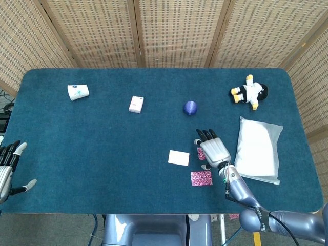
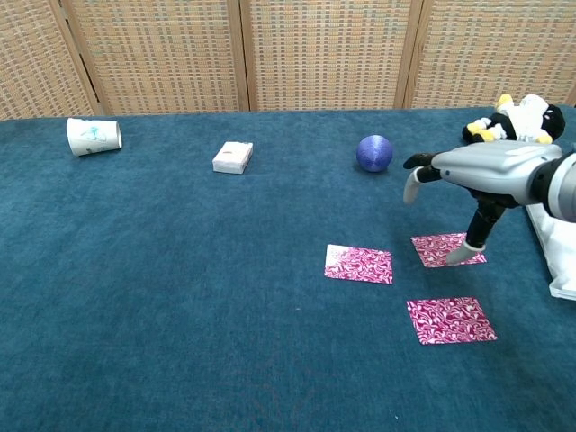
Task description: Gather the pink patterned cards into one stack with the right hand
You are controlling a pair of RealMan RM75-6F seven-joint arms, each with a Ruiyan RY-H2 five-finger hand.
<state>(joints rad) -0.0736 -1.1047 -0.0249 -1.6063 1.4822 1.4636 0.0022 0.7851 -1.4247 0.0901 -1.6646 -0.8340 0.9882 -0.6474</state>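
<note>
Three flat rectangular pink patterned cards [image 2: 359,264] apart; right hand [image 2: 486,175] above.

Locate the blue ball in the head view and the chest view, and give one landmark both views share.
Head view: the blue ball lies upper centre-right, left of the plush toy.
Chest view: the blue ball lies upper right of centre, beyond the pink cards.
Shared landmark: the small white box sits to the ball's left in both.

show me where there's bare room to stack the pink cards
Widest bare cloth: the near-left, below the paper cup and small box, left of the cards. Crowded: the right side, with the right hand, white bag and plush toy.
</note>
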